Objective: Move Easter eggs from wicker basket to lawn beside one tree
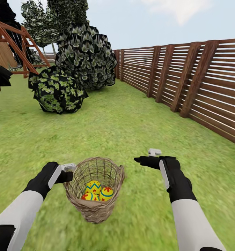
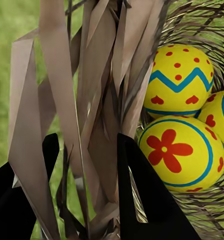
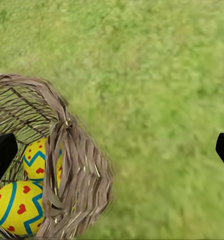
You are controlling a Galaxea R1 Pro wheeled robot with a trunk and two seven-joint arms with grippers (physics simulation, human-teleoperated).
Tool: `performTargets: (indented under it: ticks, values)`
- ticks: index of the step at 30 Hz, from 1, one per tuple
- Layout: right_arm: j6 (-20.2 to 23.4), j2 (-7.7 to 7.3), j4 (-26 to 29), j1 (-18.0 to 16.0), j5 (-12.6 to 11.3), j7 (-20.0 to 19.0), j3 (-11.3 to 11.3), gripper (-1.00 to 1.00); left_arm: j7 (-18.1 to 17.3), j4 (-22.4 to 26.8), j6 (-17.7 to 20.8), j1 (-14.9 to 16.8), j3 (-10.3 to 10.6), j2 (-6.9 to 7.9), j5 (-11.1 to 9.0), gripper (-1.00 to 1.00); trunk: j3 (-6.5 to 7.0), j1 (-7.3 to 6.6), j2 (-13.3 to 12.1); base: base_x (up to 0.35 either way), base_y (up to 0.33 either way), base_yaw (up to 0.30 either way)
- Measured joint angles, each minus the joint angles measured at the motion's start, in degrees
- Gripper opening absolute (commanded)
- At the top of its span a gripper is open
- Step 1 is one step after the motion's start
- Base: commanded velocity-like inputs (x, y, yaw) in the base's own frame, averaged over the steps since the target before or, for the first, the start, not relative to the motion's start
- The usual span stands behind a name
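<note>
L gripper [image 1: 69,172] clamps the wicker basket [image 1: 95,188] rim, one finger each side of the wall. Three Easter eggs [image 1: 96,191] sit inside, basket held above lawn [image 1: 131,118]. R gripper [image 1: 145,157] hovers beside w/ jaws wide. Bush [image 1: 57,90], fence [image 1: 187,80] beyond.

Round brown woven wicker basket [image 1: 95,195] upright, held above green grass lawn [image 1: 131,122], rim between left gripper [image 1: 67,171] fingers; three yellow blue-zigzag eggs [image 1: 95,191] inside.
</note>
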State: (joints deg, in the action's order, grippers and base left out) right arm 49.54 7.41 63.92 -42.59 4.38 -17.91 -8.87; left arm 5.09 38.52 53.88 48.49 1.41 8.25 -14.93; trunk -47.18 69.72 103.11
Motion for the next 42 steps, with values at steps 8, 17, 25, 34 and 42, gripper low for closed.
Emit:
performTargets:
  ticks: [8, 17, 25, 34, 42]
  values:
    - [-0.03, -0.08, 0.00, 0.00, 0.00, 0.00, 0.00, 1.00, -0.01, 0.00, 0.02, -0.01, 0.03, 0.26, 0.04, -1.00, 0.00, 0.00, 0.00, 0.000, 0.000, 0.295]
    - [-0.03, 0.00, 0.00, 0.00, 0.00, 0.00, 0.00, 1.00, -0.02, -0.04, 0.03, -0.01, 0.04, 0.22, 0.36, -1.00, 0.00, 0.00, 0.00, 0.000, 0.000, 0.295]
    - [-0.03, 0.00, 0.00, 0.00, 0.00, 0.00, 0.00, 1.00, -0.01, -0.03, 0.03, 0.00, 0.04, 0.24, 0.34, -1.00, 0.00, 0.00, 0.00, 0.000, 0.000, 0.295]
    - [-0.03, 0.00, 0.00, 0.00, 0.00, 0.00, -0.01, 1.00, -0.02, 0.00, 0.03, -0.01, -0.04, 0.33, 0.33, -1.00, 0.00, 0.00, 0.00, 0.000, 0.000, 0.295]
    - [-0.03, -0.03, 0.00, 0.00, 0.00, 0.00, -0.03, 1.00, -0.02, 0.00, 0.10, -0.01, -0.04, 0.33, 0.31, -1.00, 0.00, 0.00, 0.00, 0.000, 0.000, 0.294]
